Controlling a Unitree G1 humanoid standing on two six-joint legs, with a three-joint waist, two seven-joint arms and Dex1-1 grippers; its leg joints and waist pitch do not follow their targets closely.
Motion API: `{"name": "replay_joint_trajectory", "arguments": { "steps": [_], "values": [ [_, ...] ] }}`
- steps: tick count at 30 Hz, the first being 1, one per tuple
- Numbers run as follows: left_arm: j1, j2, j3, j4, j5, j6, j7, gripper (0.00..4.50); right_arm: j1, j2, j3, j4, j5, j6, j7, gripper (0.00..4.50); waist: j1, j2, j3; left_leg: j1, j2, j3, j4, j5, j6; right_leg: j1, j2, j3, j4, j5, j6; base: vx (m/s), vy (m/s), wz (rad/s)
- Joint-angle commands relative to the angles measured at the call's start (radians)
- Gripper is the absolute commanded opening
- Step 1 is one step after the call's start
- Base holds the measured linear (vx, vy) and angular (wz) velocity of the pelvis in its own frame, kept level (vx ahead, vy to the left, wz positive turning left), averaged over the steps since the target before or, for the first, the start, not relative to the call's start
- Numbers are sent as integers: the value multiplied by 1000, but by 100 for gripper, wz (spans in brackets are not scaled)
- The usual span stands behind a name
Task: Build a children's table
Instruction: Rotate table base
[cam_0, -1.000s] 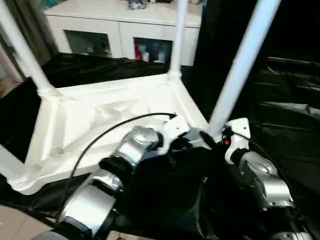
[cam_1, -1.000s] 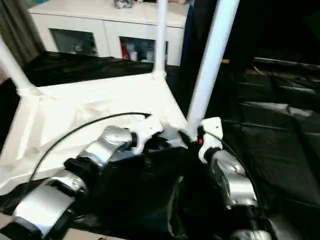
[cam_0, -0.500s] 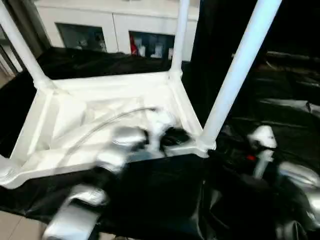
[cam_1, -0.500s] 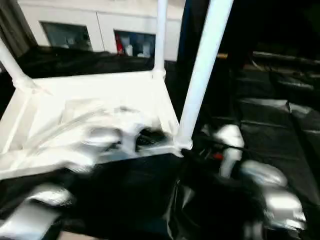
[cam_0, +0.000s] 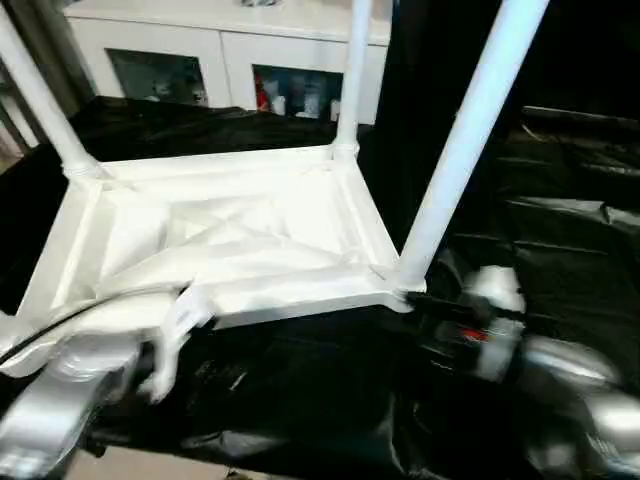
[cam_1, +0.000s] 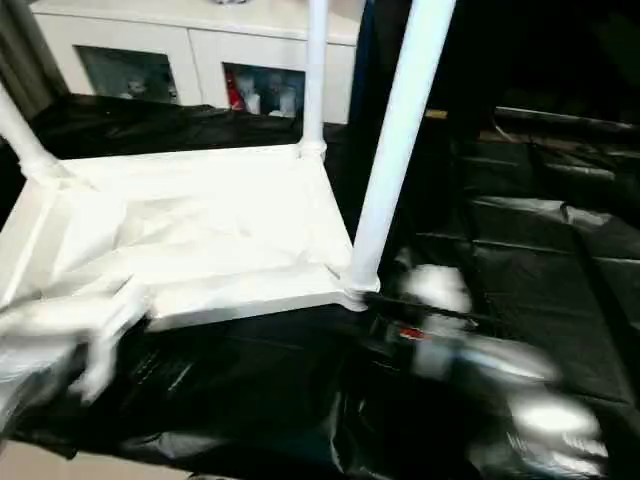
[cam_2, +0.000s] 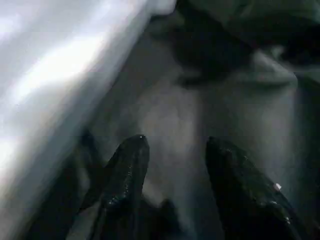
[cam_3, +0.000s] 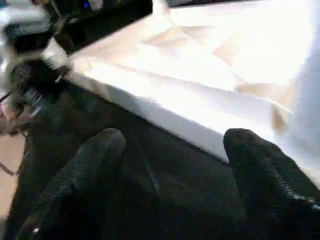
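Observation:
The children's table lies upside down on a black sheet, its ribbed white top (cam_0: 230, 240) facing up. Four white legs stand in corner sockets: the near right leg (cam_0: 460, 150), the far right leg (cam_0: 352, 70), the far left leg (cam_0: 40, 100) and the near left leg. My left arm (cam_0: 90, 370) is at the table's near left edge. In the left wrist view my left gripper (cam_2: 175, 145) is open over the black sheet beside the white edge, holding nothing. My right arm (cam_0: 510, 335) sits just right of the near right corner. My right gripper (cam_3: 175, 137) is open and empty, facing the table's edge (cam_3: 200, 120).
A white cabinet (cam_0: 230, 60) with glass doors stands behind the table. Crinkled black sheeting (cam_0: 560, 230) covers the surface to the right and in front. A strip of pale floor (cam_0: 150, 465) shows at the lower left.
My left arm has drawn back from the near right corner to the near left edge, and its fingers have opened. My right arm has drawn back from the near right leg.

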Motion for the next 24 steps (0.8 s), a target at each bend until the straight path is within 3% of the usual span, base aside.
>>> {"name": "replay_joint_trajectory", "arguments": {
  "steps": [1, 3, 5, 10, 11, 14, 16, 19, 20, 24],
  "values": [
    [56, 44, 67, -36, -12, 27, -12, 260, -40, 58, 20, 70, -39, -31, -78, 319, 1, -1, -40, 25, 17, -5, -82, -307, -1, 17, -4, 9, -63, -251, -191, 0, 0, 0],
    [101, 80, 102, -44, -20, 46, -11, 281, -64, 101, 30, 110, -49, -43, -115, 306, 4, 6, -40, 30, 17, -7, -85, -335, -19, 12, -2, 11, -65, -268, -174, 0, 0, 0],
    [133, 110, 138, -29, -20, 48, -9, 295, -87, 138, 36, 147, -61, -62, -145, 288, 6, 6, -37, 30, 15, -7, -86, -350, -30, 9, 0, 12, -62, -252, -174, 0, 0, 0],
    [201, 191, 227, 35, -35, 52, -18, 339, -148, 222, 18, 254, -83, -123, -235, 245, 4, 7, -39, 27, 12, -12, -91, -367, -46, 13, -1, 12, -58, -249, -161, 0, 0, 0],
    [226, 214, 261, 62, -42, 48, -39, 339, -166, 241, -1, 285, -84, -141, -266, 245, 4, 11, -39, 31, 11, -11, -90, -361, -48, 10, 1, 13, -58, -231, -162, 0, 0, 0],
    [267, 246, 335, 93, -68, 43, -71, 378, -201, 273, -47, 340, -77, -172, -333, 211, -1, 9, -41, 29, 9, -10, -89, -339, -45, 13, 1, 13, -52, -189, -175, 0, 0, 0],
    [280, 256, 404, 119, -108, 42, -87, 381, -228, 292, -97, 380, -66, -202, -405, 202, 0, 10, -43, 30, 9, -9, -87, -318, -38, 16, 2, 14, -49, -150, -190, 0, 0, 0],
    [310, 274, 452, 148, -131, 38, -108, 404, -259, 296, -152, 430, -61, -237, -486, 180, 5, 12, -44, 36, 10, -6, -83, -302, -34, 16, 4, 14, -45, -112, -206, 0, 0, 0],
    [339, 285, 473, 157, -141, 34, -126, 423, -280, 290, -185, 468, -61, -260, -534, 167, 3, 13, -42, 32, 9, -6, -84, -306, -33, 16, 2, 14, -46, -123, -207, 0, 0, 0],
    [396, 289, 513, 163, -162, 45, -146, 445, -320, 258, -241, 550, -79, -309, -625, 135, 7, 13, -39, 40, 11, -5, -86, -349, -42, 12, 5, 16, -52, -180, -195, 0, 0, 0]
  ]
}}
